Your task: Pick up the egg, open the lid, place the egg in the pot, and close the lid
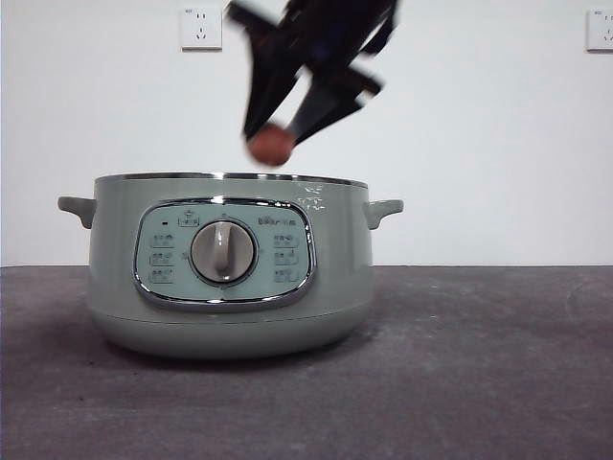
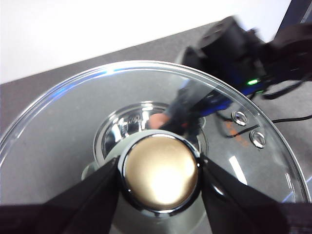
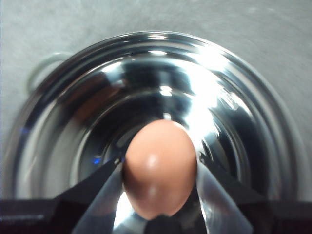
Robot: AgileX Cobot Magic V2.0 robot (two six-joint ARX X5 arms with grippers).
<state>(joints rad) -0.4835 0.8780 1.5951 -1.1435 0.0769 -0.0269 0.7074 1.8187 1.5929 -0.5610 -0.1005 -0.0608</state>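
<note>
Egg (image 3: 160, 168): brown-orange, small, smooth. It is being pinched between the two jaws of the right gripper (image 3: 160, 183), which are closing on its sides; in the front view it is hanging in the air just above the rim of the pot (image 1: 230, 316), near the middle of the opening. The right wrist view is looking straight down past it into the bare steel bowl.

Lid (image 2: 73, 122): clear glass, off the pot. The left gripper (image 2: 161, 178) is clamping its round knob (image 2: 161, 176) from both sides and holding it aloft, out of the front view.

Pot: sage-green, standing open on the table (image 1: 498, 383), dial facing forward.

Progress: picking up and lid opening appear done. The egg is not yet resting inside the pot; lowering, releasing and closing the lid are remaining.
</note>
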